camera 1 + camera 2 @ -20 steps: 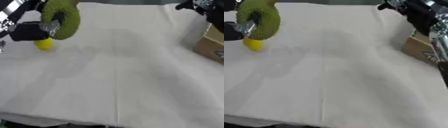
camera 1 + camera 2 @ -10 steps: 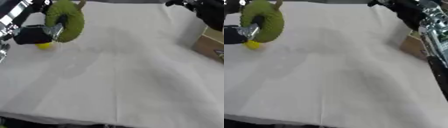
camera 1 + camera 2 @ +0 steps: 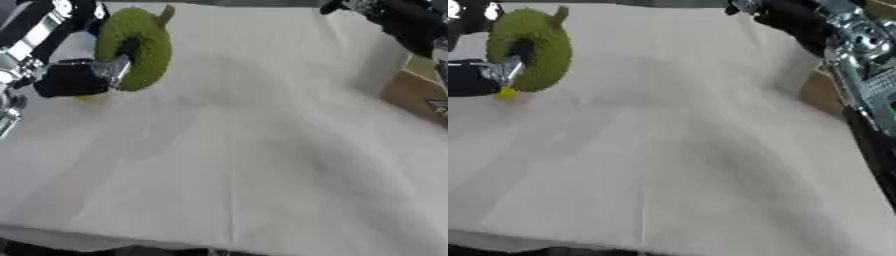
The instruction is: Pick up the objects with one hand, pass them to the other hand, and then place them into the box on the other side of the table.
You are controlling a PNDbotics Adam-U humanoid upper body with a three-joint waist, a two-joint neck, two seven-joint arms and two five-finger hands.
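Note:
A fuzzy green ring point(image 3: 140, 47) with a small stalk on top hangs above the table's far left, and my left hand point(image 3: 74, 77) is shut on it, one silvery fingertip reaching into its hole. Just below the ring a small yellow thing point(image 3: 506, 93) peeks out on the white cloth point(image 3: 245, 150). My right hand point(image 3: 785, 17) is a dark, blurred shape at the far right edge of the table, well apart from the ring. The brown box point(image 3: 420, 95) sits at the right edge below that hand.
The white cloth covers the whole table and has a crease down its middle. My right forearm point(image 3: 859, 55), silver and black, runs down the right border beside the box. The table's front edge point(image 3: 131, 240) lies along the bottom.
The green ring is still in my left hand with its hole facing me, and it sits a little further right. My right hand has shifted slightly left along the far edge.

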